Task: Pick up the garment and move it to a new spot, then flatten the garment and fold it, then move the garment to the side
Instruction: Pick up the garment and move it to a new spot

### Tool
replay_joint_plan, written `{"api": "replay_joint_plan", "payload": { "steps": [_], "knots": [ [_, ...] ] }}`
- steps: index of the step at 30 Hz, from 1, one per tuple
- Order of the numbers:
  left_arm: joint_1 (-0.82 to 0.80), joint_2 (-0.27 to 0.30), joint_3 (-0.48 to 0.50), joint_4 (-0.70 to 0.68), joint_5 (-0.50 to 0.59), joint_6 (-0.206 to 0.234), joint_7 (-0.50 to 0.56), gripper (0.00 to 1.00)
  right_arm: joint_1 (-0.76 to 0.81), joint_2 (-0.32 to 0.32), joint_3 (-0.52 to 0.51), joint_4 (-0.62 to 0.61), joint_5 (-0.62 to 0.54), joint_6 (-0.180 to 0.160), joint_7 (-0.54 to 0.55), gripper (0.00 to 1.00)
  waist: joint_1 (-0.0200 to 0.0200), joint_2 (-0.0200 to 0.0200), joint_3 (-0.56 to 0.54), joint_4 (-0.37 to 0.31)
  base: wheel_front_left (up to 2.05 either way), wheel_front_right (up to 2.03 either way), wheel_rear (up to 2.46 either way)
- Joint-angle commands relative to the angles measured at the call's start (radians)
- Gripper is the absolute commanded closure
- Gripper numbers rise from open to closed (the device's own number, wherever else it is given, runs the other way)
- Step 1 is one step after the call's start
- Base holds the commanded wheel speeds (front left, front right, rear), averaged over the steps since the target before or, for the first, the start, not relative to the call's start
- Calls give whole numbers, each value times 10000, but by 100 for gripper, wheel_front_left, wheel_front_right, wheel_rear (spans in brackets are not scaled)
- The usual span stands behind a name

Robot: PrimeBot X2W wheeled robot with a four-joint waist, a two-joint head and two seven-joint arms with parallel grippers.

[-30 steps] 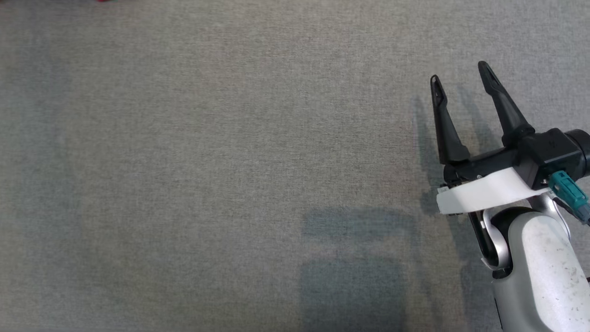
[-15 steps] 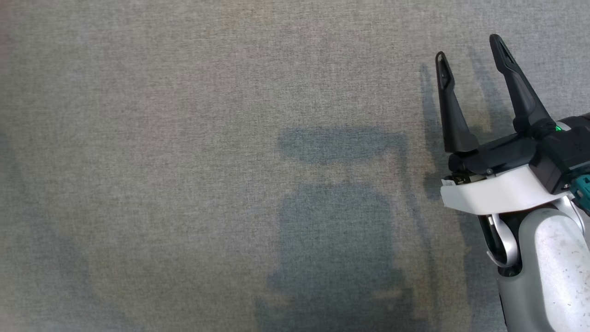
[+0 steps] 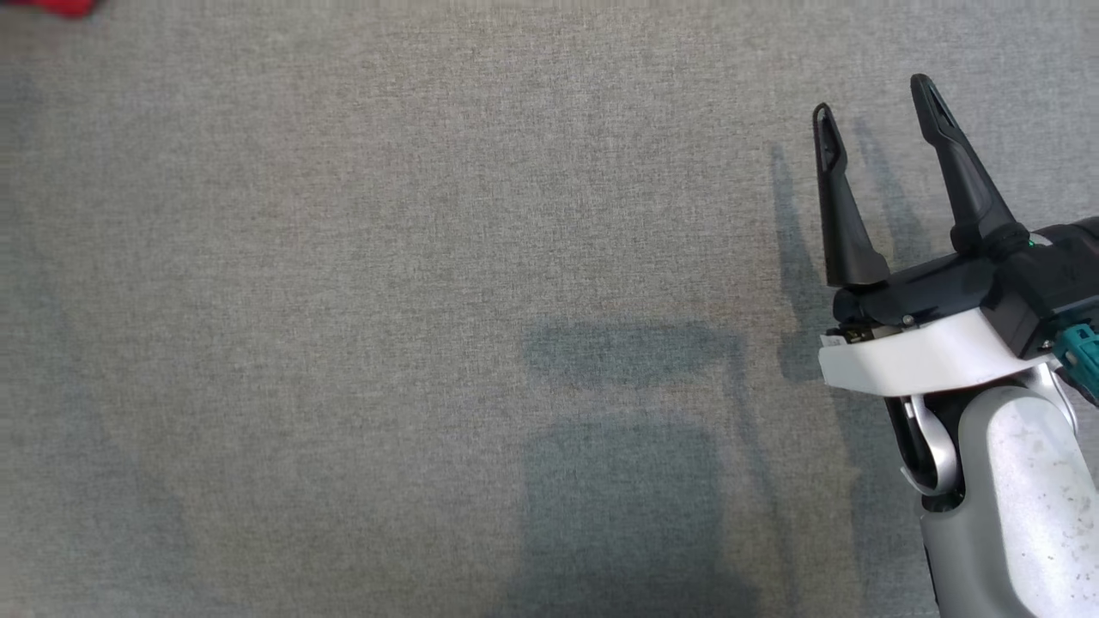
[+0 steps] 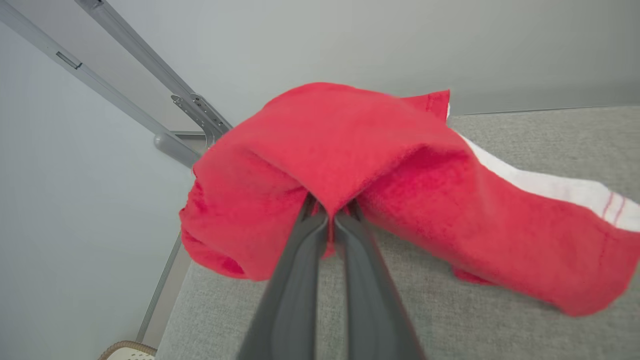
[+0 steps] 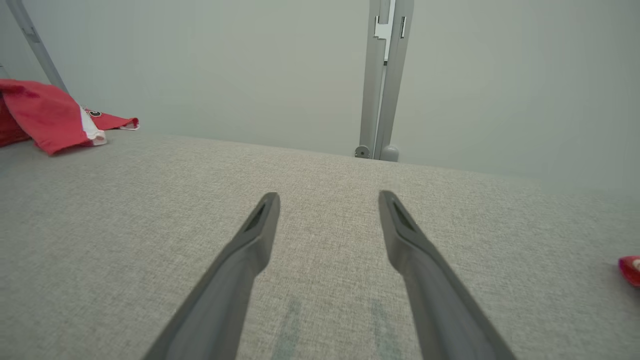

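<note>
The garment (image 4: pixel 350 165) is red cloth with a white band along one edge. It lies bunched at a far corner of the grey surface, and my left gripper (image 4: pixel 330 220) is shut on a fold of it. In the head view a sliver of the garment (image 3: pixel 51 7) shows at the top left corner. From the right wrist view the garment (image 5: pixel 47 117) sits far off at the upper left. My right gripper (image 3: pixel 876 107) stands open over bare cloth at the right, and in its own view the right gripper (image 5: pixel 327 200) holds nothing.
The grey fabric-covered table (image 3: pixel 429 300) spreads wide before me. Metal frame bars (image 4: pixel 150 65) rise past its far corner, and a grey post (image 5: pixel 382 80) stands behind its far edge. A small red object (image 5: pixel 630 270) lies at the right.
The head camera has shifted, bringing a red sliver back into the top left corner. The right gripper has stayed open.
</note>
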State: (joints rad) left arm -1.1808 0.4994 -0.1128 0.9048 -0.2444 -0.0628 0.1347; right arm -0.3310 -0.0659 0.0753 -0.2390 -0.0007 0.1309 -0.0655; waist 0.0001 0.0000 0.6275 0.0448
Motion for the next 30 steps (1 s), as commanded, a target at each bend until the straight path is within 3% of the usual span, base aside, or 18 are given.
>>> {"api": "replay_joint_plan", "payload": {
  "steps": [1, 17, 24, 30],
  "knots": [
    [-173, 80, -105, -94, 114, -71, -73, 100, 129, 39, -23, 115, 91, -4, -109, 0, -1, 0, -649, 17, 0, 0, 0],
    [467, -909, -2237, -2565, -183, -662, 271, 100, 887, 145, -443, 1367, 769, -2, -732, 0, -1, 0, -3465, -167, 0, 0, 0],
    [1546, -1199, -4064, -4663, -1203, -673, 765, 100, 1421, 147, -598, 1742, 1159, -2, -924, 0, -1, 0, -4552, -634, 0, 0, 0],
    [2662, -1709, -4684, -5870, -1784, -607, 915, 100, 1759, 147, -559, 1931, 1457, -4, -1031, 0, -1, 0, -4841, -1233, 0, 0, 0]
  ]
}}
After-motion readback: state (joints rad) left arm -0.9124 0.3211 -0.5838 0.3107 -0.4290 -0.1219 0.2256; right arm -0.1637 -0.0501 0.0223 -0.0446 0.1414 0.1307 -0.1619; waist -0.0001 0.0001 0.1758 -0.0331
